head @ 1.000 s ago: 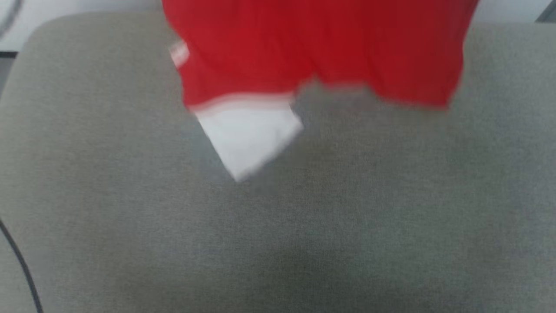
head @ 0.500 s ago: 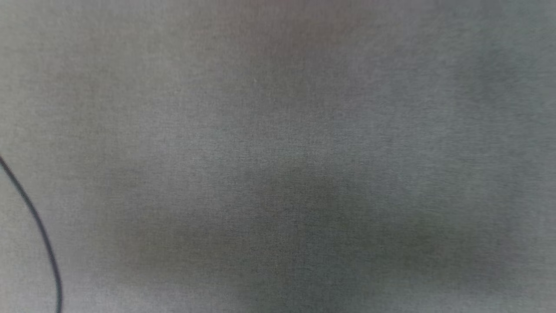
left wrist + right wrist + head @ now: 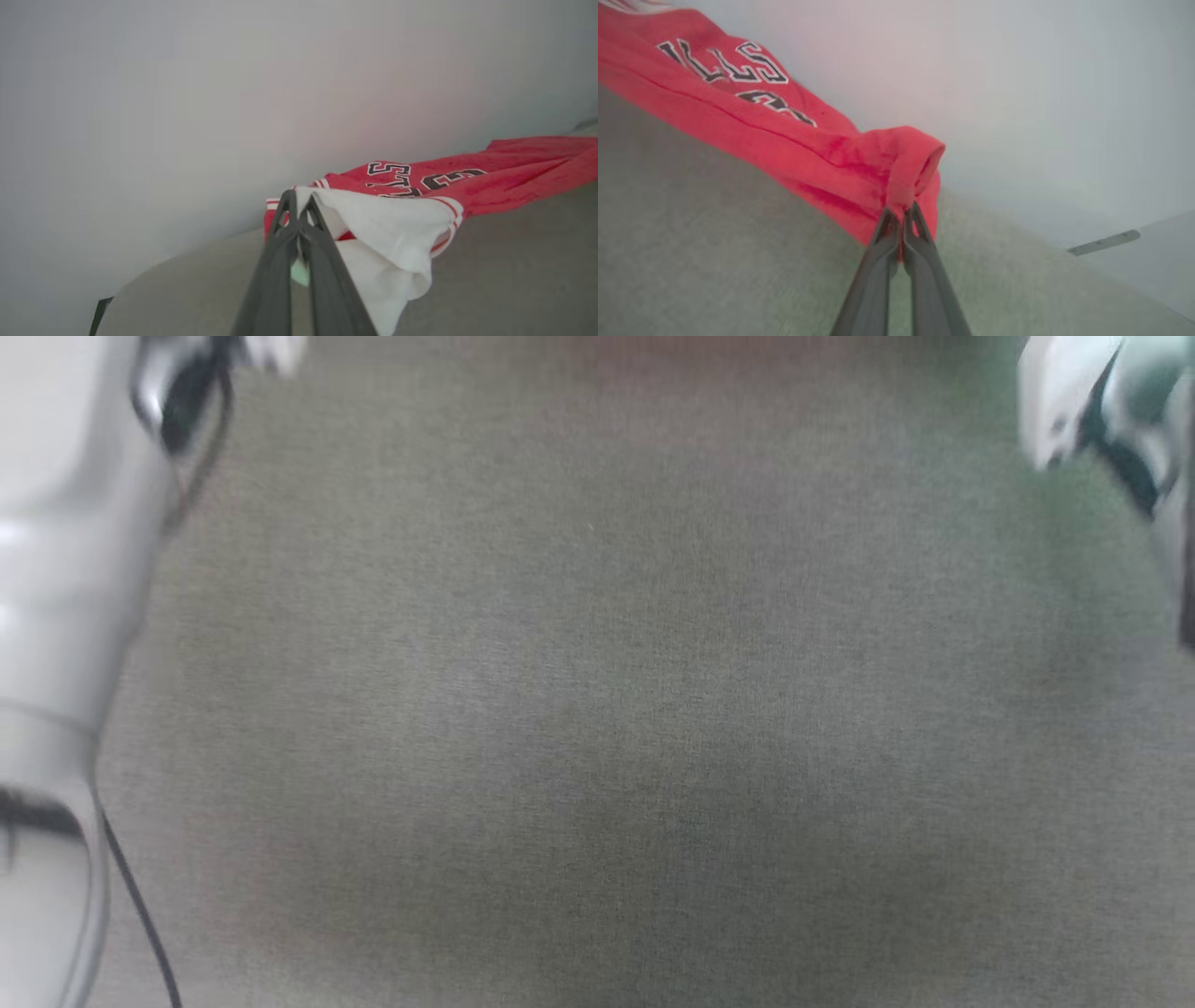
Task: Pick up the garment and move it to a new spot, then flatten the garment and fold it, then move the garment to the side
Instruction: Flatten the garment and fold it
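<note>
A grey-green surface (image 3: 597, 709) covered in woven fabric spreads wide, with one rounded corner in the left wrist view. A red jersey (image 3: 514, 177) stretches low along its far part; whether the cloth rests on it is unclear.

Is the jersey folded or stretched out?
Stretched out: the jersey spans between left end effector on white fabric and right end effector on red.

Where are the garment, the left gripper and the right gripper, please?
garment (image 3: 523, 163), left wrist view, red body fabric.
left gripper (image 3: 299, 207), left wrist view, between shut fingertips.
right gripper (image 3: 901, 214), right wrist view, between shut fingertips.
</note>
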